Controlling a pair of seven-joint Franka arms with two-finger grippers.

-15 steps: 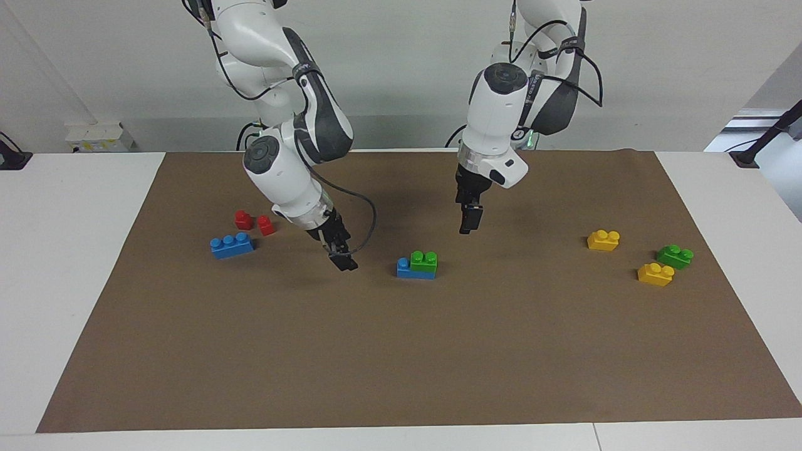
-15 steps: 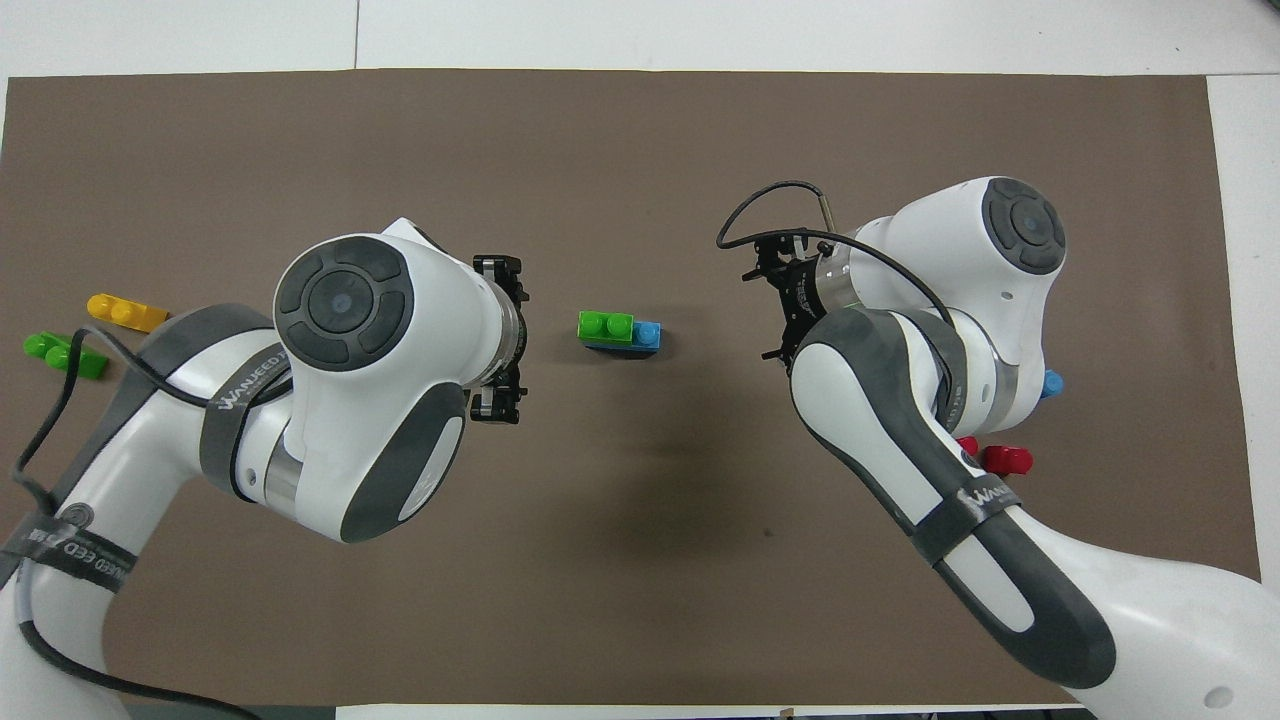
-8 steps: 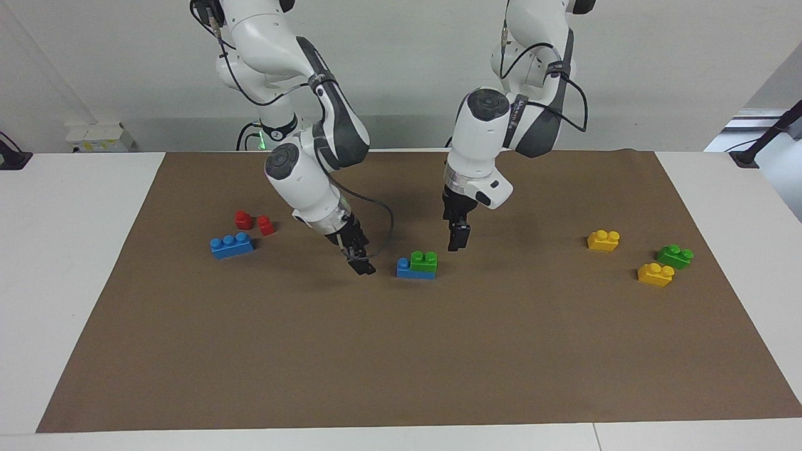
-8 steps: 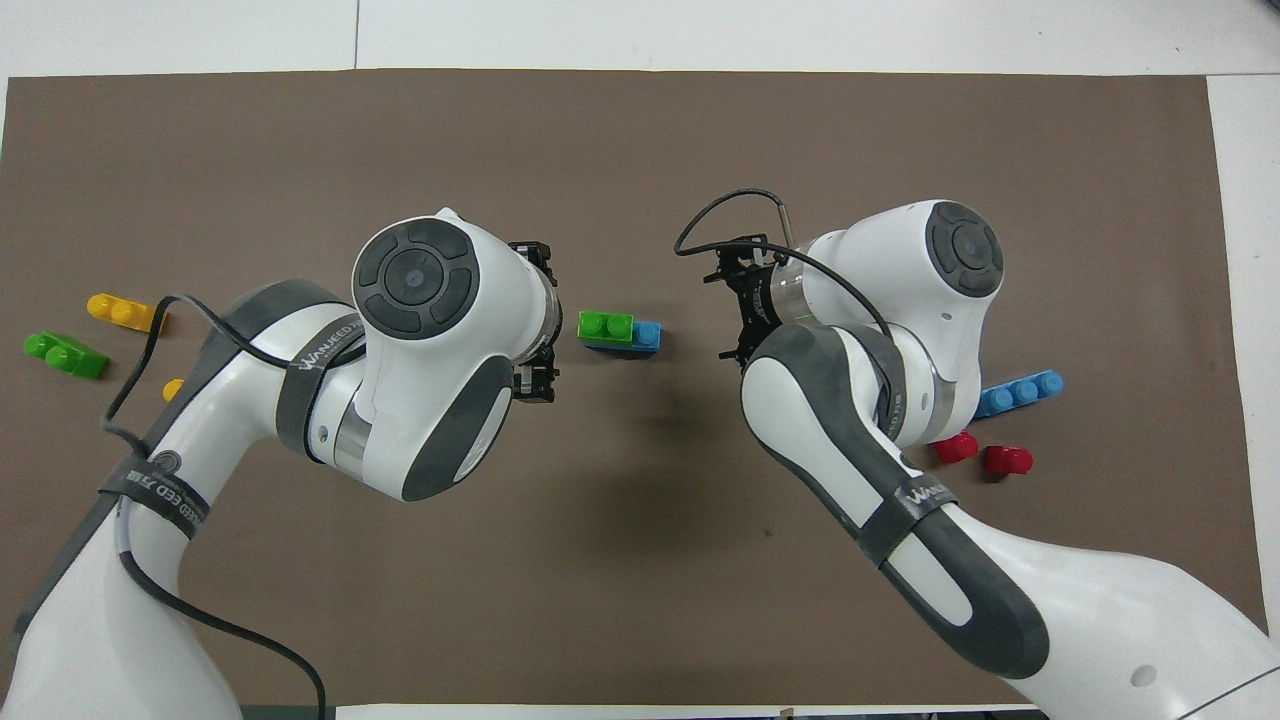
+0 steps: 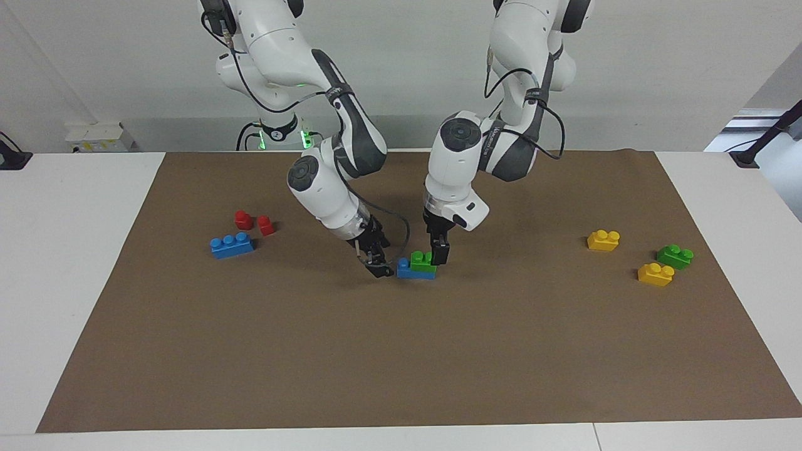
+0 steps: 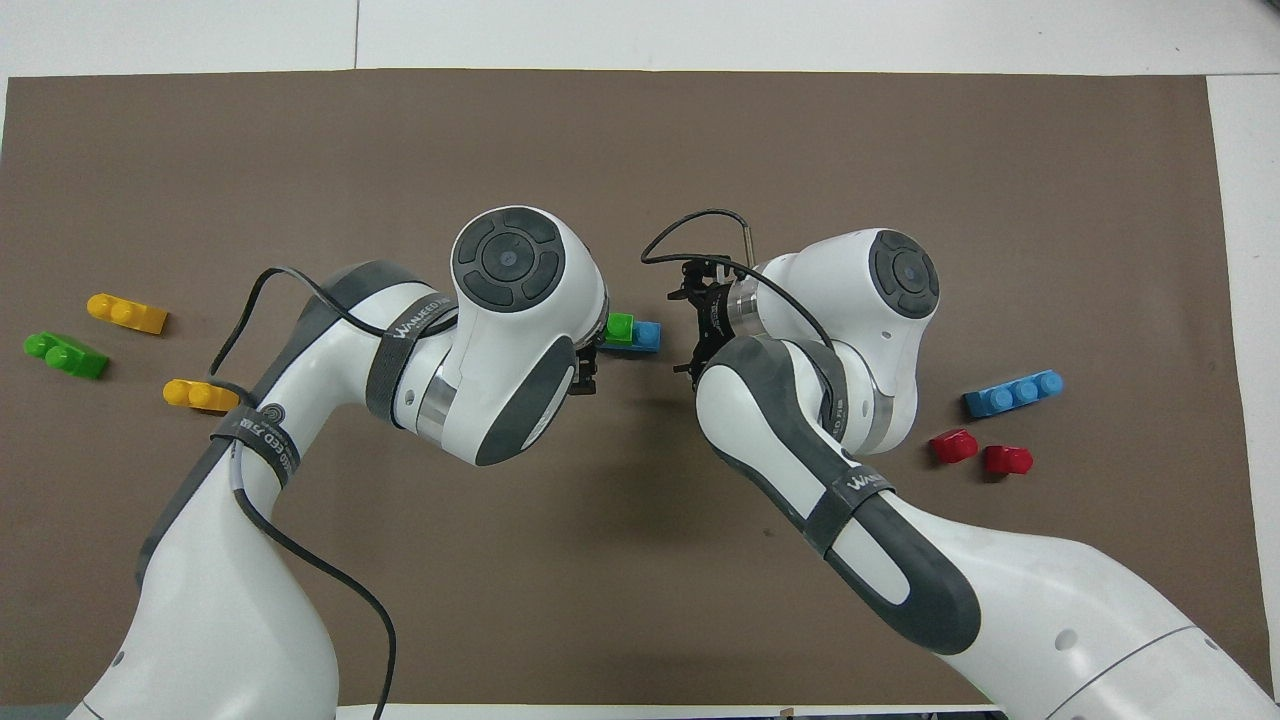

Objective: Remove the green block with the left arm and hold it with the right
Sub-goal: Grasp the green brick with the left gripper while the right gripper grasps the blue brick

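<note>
You have the left gripper point(image 5: 437, 253) open, coming down above the green block point(image 5: 423, 261) stacked on the blue brick point(image 5: 405, 270) mid-mat, ready to pull it, while the right gripper point(image 5: 378, 269), fingers unreadable, sits just beside the blue end to brace.

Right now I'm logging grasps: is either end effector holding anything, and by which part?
Nothing is held yet. The left end effector stands open above the green block; the right end effector is beside the blue block.
</note>
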